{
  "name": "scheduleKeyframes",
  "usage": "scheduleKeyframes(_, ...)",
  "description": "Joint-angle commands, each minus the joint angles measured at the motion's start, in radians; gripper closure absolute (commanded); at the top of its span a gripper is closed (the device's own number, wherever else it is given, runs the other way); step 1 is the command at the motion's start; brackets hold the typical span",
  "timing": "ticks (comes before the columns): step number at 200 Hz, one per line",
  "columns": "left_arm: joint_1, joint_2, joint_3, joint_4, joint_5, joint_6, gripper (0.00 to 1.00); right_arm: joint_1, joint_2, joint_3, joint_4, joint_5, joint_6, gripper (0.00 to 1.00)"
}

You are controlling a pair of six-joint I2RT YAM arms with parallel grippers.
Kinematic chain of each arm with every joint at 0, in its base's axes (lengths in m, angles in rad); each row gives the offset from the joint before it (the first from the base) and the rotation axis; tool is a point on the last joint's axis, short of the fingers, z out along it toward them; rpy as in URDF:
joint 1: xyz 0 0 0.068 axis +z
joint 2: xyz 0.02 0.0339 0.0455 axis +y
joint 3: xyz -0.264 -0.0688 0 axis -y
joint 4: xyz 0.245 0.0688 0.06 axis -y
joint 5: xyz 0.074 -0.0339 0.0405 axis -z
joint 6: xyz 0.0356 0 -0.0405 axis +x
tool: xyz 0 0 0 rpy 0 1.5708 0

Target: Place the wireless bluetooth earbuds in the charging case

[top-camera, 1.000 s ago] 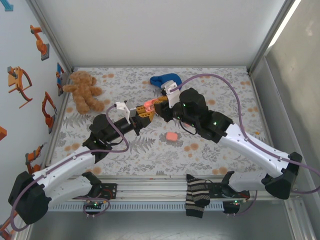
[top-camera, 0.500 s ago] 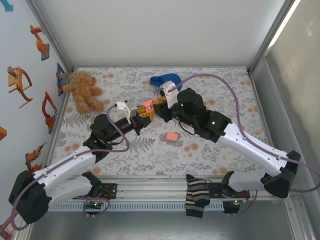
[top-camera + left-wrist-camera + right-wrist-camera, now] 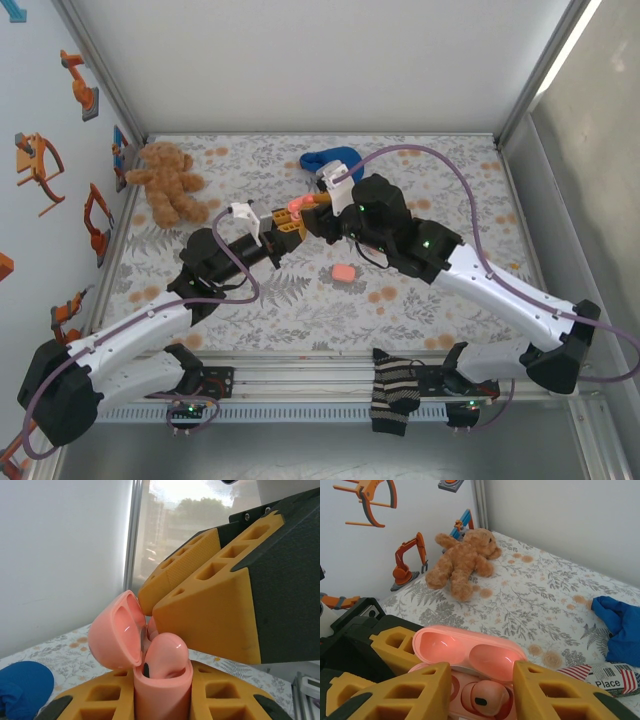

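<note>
I have the left gripper [image 3: 281, 222] clamped on the body of the coral-pink charging case [image 3: 162, 696], holding it up off the table to the right of the teddy bear [image 3: 168, 182], a little nearer me than the bear, with the lid hinged open. 1 earbud [image 3: 484, 698] sits in a well of the case, its dome standing proud of the rim, so I judge it not fully seated. The right gripper [image 3: 482, 670] straddles that earbud with its fingers spread, and I see no squeeze on it. I expect the bud to be very light, hard, glossy and slippery, apt to pop out sideways under a pinch. I would take it across its rounded flanks with a soft grip, or simply press down on the dome. The case should be stiff, though its thin lid hinge looks delicate. A second pink case [image 3: 344, 272] lies on the cloth right of the bear and closer to me. The blue cloth [image 3: 330, 158] lies further right of the bear. The case's other well hides behind a right finger, so I cannot tell whether it is filled. The left pads are cut off at the edge of the left wrist view.
</note>
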Motion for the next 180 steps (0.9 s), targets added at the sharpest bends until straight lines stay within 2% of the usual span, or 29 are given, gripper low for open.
scheduleKeyframes(1,-0.01,0.002,0.017,0.059,0.015,-0.007,1.0,0.013,-0.007,0.043,-0.016,-0.011,0.015,0.61)
scheduleKeyframes(50,-0.01,0.002,0.013,0.06,0.016,-0.009,1.0,0.012,-0.028,0.073,-0.023,0.002,0.027,0.5)
scheduleKeyframes(129,-0.01,0.002,0.013,0.05,0.022,-0.005,1.0,0.013,-0.038,0.111,-0.052,0.037,0.034,0.47)
scheduleKeyframes(170,-0.01,0.001,0.012,0.048,0.022,0.0,1.0,0.006,-0.041,0.146,-0.144,0.002,0.013,0.27)
scheduleKeyframes(180,-0.01,0.002,0.015,0.049,0.022,0.0,1.0,-0.003,-0.043,0.141,-0.162,-0.017,0.008,0.25)
